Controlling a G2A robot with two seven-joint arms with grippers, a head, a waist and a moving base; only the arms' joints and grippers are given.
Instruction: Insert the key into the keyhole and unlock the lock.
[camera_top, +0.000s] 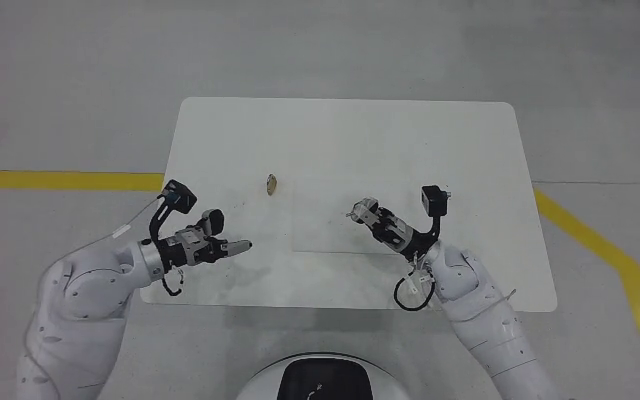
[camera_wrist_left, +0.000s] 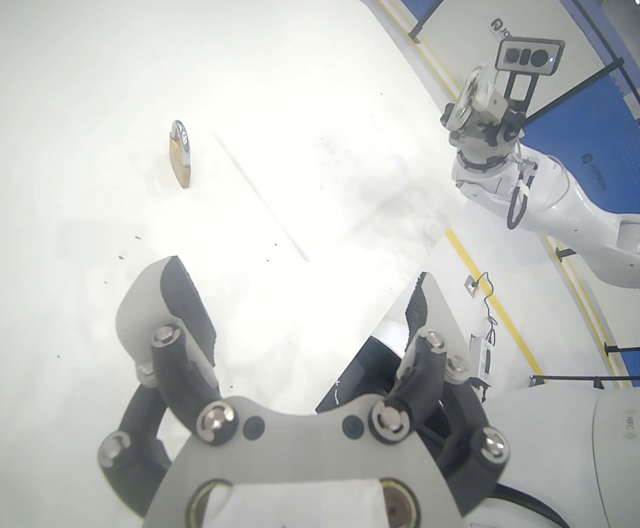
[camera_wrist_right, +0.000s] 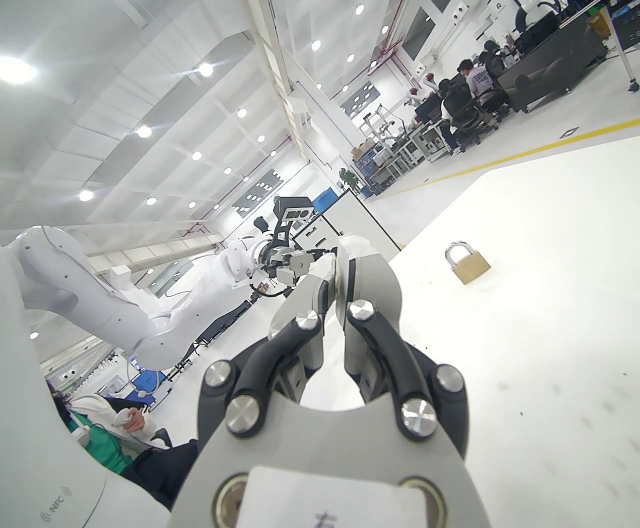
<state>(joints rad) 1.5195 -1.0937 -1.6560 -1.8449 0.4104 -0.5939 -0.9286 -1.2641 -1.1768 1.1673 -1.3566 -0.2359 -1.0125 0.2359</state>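
Presently, lock (camera_top: 270, 183) sits on table (camera_top: 450, 140), at ten o'clock from right gripper (camera_wrist_right: 341, 267), whose fingers are pressed together; key not discernible. Left gripper (camera_wrist_left: 300, 280) is spread wide, probably to steady lock.

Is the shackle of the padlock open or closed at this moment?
Closed: both legs of the shackle sit in the body of the brass padlock.

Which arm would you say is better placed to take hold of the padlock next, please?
Probably the left: the left gripper is open and empty, facing the padlock; the right gripper is shut.
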